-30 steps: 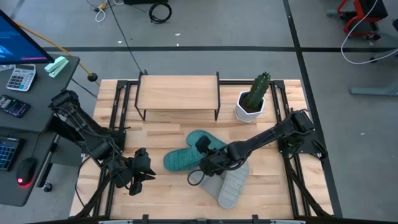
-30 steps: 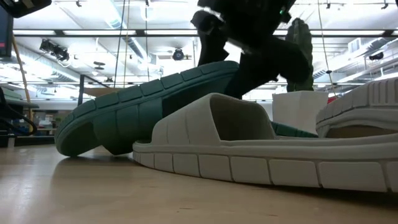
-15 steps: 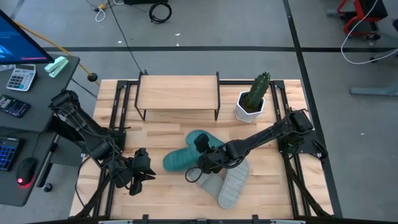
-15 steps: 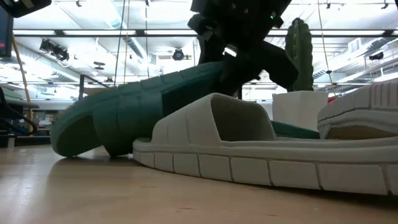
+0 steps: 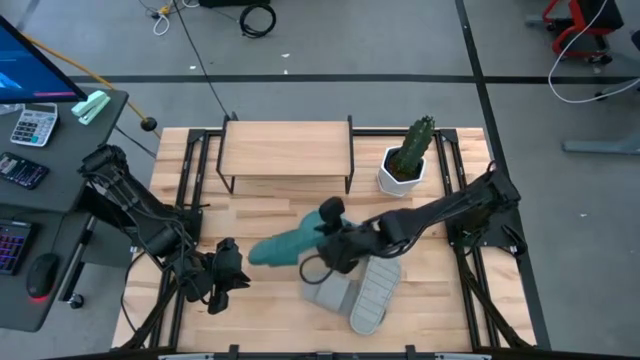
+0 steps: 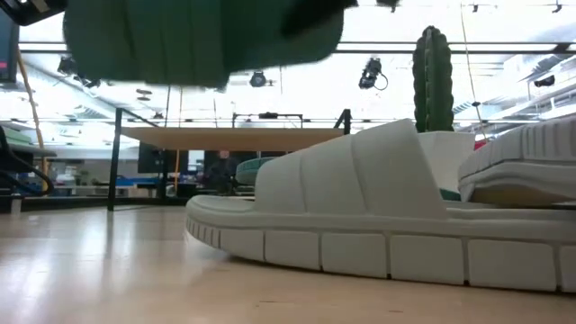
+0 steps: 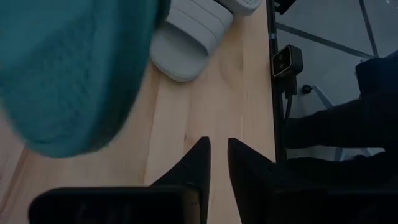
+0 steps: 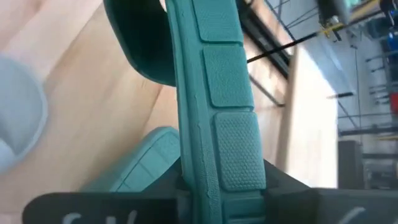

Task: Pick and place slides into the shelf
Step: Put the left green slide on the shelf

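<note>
Up off the table now: teal sandal (image 5: 283, 246), lying tilted among the pile a second ago, lifted clear and swung toward the left, pinched at its edge in the right end effector (image 5: 328, 237). Clamped tight on the ribbed sole in the right wrist view, strap hanging to one side. Seen in the low view as a dark green shape high overhead, well above the wood. Second teal sandal (image 8: 134, 163) flat on the table below the raised one, partly hidden from above. Two grey sandals (image 5: 355, 290) left on the table just beside each other, one upright with its strap up (image 6: 360, 216), the other sole-up and leaning across it. Shelf (image 5: 287, 148) at the far side of the table, plank top bare, nothing on it or under it. Potted cactus (image 5: 407, 158) just beside the shelf on the right. Left end effector (image 5: 222, 272) parked well above the near left of the table, fingers (image 7: 198, 163) drawn narrow, holding nothing.
</note>
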Available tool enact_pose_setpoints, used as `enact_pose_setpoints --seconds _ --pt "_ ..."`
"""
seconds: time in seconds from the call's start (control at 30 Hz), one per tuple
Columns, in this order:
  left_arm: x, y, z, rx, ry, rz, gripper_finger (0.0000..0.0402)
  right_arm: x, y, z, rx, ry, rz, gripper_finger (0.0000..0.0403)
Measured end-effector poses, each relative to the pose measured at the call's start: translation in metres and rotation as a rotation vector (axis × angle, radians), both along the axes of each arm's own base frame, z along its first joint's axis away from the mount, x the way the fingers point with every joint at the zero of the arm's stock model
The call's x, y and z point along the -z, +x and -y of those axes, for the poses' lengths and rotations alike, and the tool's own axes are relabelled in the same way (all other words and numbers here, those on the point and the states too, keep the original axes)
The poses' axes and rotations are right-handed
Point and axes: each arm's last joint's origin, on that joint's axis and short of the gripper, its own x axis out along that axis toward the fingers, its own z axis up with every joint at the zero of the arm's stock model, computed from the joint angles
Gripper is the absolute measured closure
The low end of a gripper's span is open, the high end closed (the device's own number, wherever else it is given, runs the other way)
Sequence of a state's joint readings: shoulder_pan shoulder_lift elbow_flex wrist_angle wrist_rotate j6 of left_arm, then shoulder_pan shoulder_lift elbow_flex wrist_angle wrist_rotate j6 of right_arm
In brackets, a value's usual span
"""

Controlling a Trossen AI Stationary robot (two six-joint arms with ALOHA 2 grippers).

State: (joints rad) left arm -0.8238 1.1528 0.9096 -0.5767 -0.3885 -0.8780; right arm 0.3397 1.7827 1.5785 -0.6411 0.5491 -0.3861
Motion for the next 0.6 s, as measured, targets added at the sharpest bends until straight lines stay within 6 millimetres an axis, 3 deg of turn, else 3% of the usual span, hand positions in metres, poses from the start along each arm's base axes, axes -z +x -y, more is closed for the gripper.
enact_pose_setpoints --seconds 0.13,0.33,0.47,0.6 --pt "0.000 0.000 0.000 0.000 0.000 0.000 0.0349 -0.035 -0.010 0.007 0.034 0.020 -0.027 0.0335" --pt "0.000 0.000 0.000 -0.009 0.006 0.006 0.0357 -0.066 -0.037 0.020 0.112 0.020 -0.150 0.0335" --pt "0.000 0.001 -0.002 -0.040 0.027 0.030 0.0362 -0.091 -0.055 0.025 0.190 0.101 -0.107 0.0335" --pt "-0.001 0.002 -0.003 -0.072 0.077 0.068 0.0362 -0.110 -0.057 0.029 0.298 0.235 0.025 0.0335"
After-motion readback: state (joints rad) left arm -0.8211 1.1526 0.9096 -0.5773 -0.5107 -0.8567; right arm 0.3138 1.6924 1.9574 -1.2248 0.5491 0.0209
